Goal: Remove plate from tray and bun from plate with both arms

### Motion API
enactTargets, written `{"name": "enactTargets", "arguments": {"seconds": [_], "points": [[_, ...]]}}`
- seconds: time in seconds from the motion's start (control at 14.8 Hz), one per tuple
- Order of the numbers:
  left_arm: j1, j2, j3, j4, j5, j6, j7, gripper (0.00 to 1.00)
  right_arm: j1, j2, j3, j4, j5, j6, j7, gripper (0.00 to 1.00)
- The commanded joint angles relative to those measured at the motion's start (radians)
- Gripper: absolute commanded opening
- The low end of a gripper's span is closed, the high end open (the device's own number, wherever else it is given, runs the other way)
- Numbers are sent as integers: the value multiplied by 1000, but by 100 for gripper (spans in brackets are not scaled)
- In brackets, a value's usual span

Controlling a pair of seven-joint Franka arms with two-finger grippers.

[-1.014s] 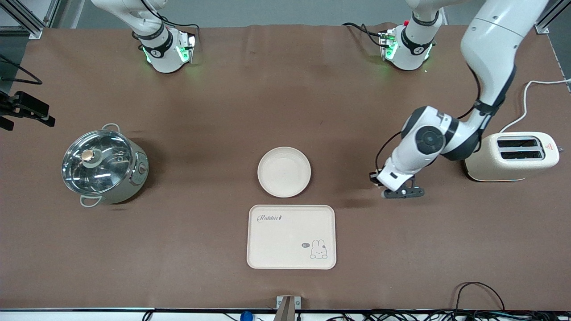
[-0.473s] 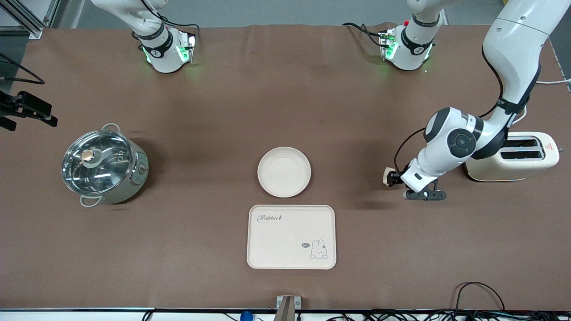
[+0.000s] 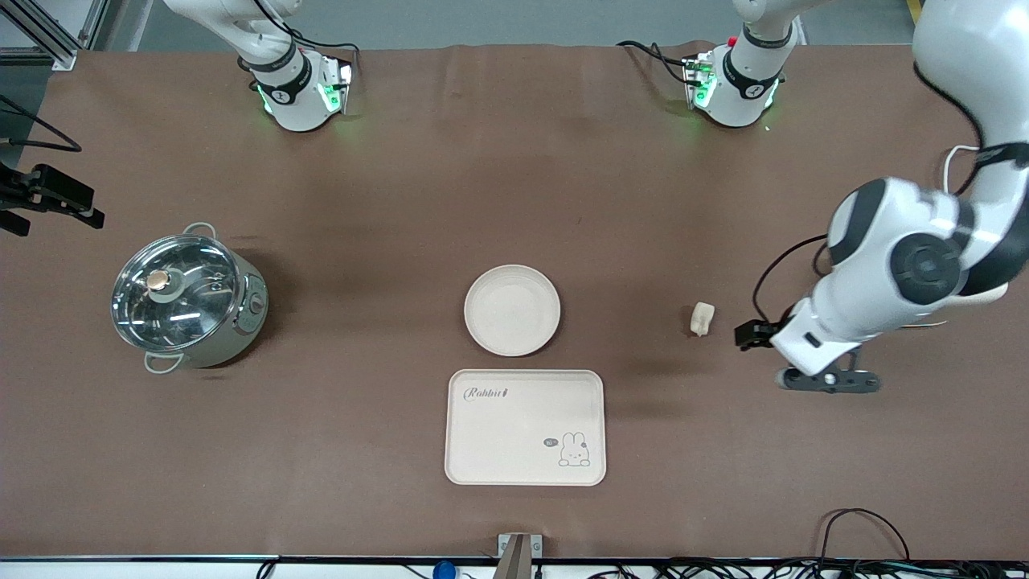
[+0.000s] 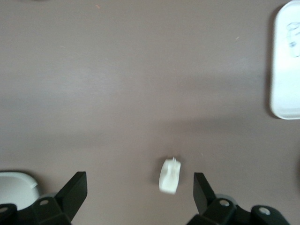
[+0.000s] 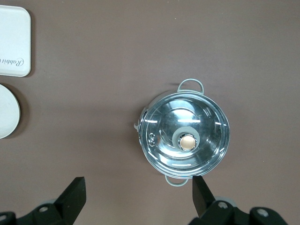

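Note:
The bun [image 3: 702, 318] [image 4: 169, 176], a small pale lump, lies alone on the brown table, beside the plate [image 3: 512, 310] toward the left arm's end. The round cream plate is bare and sits just farther from the front camera than the rabbit tray [image 3: 525, 427]. My left gripper [image 3: 749, 333] [image 4: 139, 183] hangs open above the table close beside the bun and holds nothing. In the left wrist view the bun shows down on the cloth between the fingers. My right gripper [image 5: 138, 188] waits open and empty, high over the lidded pot [image 5: 185, 140].
The steel pot with glass lid [image 3: 189, 299] stands toward the right arm's end. A cream toaster [image 3: 987, 295] is mostly hidden by the left arm. Cables run along the table's front edge.
The left gripper has opened and let go of the bun, which now rests on the table. The left arm has drawn away toward its own end of the table. The right arm is still.

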Motion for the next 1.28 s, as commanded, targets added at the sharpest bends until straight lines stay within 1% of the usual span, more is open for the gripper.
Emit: {"name": "enactTargets", "arguments": {"seconds": [0.0,0.14,0.2,0.34,0.41,0.47,0.54,0.61,0.68,0.81,0.95,1.08,1.22], "points": [[-2,-38,-45,107,-10,-166,10,100,-13,1,4,9,-10,-12,7,100],[10,-107,-45,124,-14,-192,12,100,-21,3,2,9,-5,-14,2,100],[25,-141,-45,125,-40,-198,16,100,-20,1,2,8,-5,-17,4,100],[47,-220,-25,125,-133,-215,16,100,-17,1,2,8,-4,-20,4,100],[40,-274,9,124,-176,-232,15,100,-15,1,2,8,-5,-20,4,100],[8,-322,80,121,-210,-265,21,100,-15,1,2,6,-4,-20,4,100],[-63,-351,175,118,-232,-293,35,100,-15,1,2,-1,-5,-14,4,100],[-135,-375,295,115,-258,-306,79,100,-13,1,2,-6,-5,-6,2,100],[-199,-400,384,100,-284,-315,120,100,-13,1,2,-4,-5,-3,2,100],[-287,-448,521,63,-324,-332,171,100,-10,1,5,-4,-5,-3,2,100],[-345,-509,584,-24,-327,-317,185,100,-6,1,5,-7,-5,-5,2,100],[-407,-586,636,-133,-327,-260,185,100,-1,1,5,-7,-7,-9,4,100],[-482,-629,709,-196,-326,-218,188,100,-1,1,5,-6,-7,-9,4,100]]}}
